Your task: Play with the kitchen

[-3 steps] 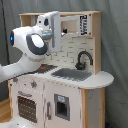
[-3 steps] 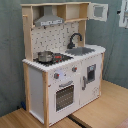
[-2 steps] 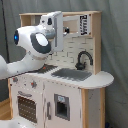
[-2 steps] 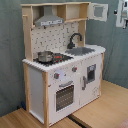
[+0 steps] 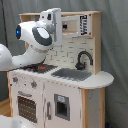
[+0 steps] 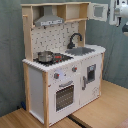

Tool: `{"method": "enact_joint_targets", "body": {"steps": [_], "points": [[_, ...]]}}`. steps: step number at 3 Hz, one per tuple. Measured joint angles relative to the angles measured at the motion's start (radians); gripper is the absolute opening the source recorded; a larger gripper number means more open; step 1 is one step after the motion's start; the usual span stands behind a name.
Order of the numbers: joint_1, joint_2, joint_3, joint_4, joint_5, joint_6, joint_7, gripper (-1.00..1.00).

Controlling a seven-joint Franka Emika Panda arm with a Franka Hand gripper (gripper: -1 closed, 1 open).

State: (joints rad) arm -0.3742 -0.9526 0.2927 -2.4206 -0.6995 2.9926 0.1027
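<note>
The kitchen [image 5: 65, 85] is a white and light-wood toy unit, seen in both exterior views. It has a black faucet [image 6: 75, 39], a grey sink [image 6: 80, 51], a hood [image 6: 49, 20], red knobs [image 6: 56, 76] and an oven door [image 6: 65, 96]. A small steel pot [image 6: 45, 56] sits on the hob. My white arm reaches in from the first exterior view's left. My gripper [image 5: 55, 25] is held high in front of the upper shelf, at the open upper door's free edge. In the second exterior view only part of the gripper [image 6: 120, 14] shows at the top right edge, beside the upper cabinet door [image 6: 99, 11].
The kitchen stands on a wooden floor [image 6: 105, 112] in front of a grey curtain [image 6: 10, 60]. A rounded counter end [image 5: 102, 77] sticks out at the first exterior view's right. The arm's thick links [image 5: 30, 50] cover the kitchen's left part in the first exterior view.
The arm's upper end has risen and swung toward the first exterior view's right, closer to the upper shelf. The kitchen and the pot have not moved.
</note>
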Motion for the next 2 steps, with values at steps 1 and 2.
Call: {"method": "enact_joint_targets", "body": {"steps": [1, 2], "points": [[-0.007, 0.071, 0.058, 0.061, 0.0, 0.0, 0.006, -1.0], [-0.019, 0.136, 0.111, 0.126, 0.0, 0.0, 0.006, -1.0]]}}
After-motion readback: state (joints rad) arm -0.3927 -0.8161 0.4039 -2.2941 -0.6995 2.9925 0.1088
